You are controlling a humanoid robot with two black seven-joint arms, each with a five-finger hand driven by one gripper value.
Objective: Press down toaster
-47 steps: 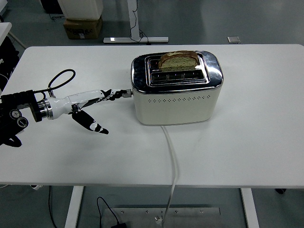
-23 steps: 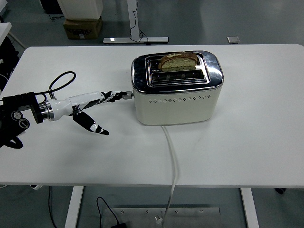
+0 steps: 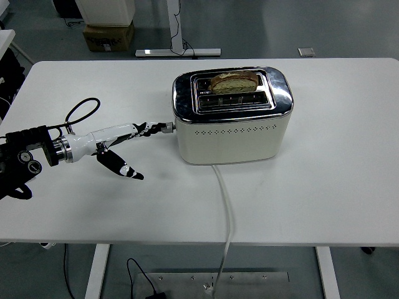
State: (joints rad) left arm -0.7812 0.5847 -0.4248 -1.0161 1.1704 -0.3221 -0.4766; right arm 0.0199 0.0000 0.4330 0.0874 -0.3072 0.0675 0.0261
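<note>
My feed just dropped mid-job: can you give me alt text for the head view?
The robot's left hand reaches from the left, one fingertip at the lever on the end of a cream toaster. A bread slice sits low in the rear slot, and the cord trails off the white table.

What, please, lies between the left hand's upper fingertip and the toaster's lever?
Nothing: in the head view the left hand has its upper fingertip right at the lever on the toaster, with no visible gap.
</note>
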